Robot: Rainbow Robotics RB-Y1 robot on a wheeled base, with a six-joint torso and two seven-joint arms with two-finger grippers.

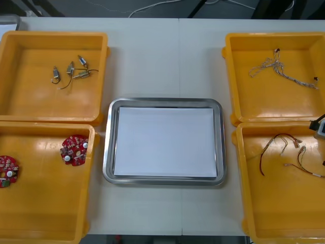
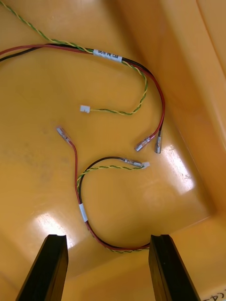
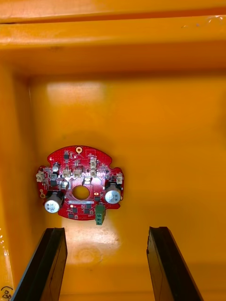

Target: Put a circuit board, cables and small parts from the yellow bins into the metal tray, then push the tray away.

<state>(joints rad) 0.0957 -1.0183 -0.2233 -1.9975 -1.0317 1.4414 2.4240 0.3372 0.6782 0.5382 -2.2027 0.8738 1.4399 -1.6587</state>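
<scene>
Your right jaws stand wide apart over the near right yellow bin (image 1: 242, 178). The low loop of the red and yellow cables (image 2: 78, 188) lies between the two fingers, which looks like a line-up for a grasp there. Your left jaws are just as wide above the near left yellow bin (image 1: 45, 208), and a circuit board (image 3: 80, 184) lies flat on the bin floor just beyond the fingers, close to a side wall. It sits nearer one finger than the other, so I'd centre before you descend. The small metal parts (image 1: 71, 72) lie in the far left bin. The metal tray (image 1: 163, 101) waits between the bins on the worktop (image 1: 162, 56), its white inside bare, so nothing is loaded yet.
</scene>
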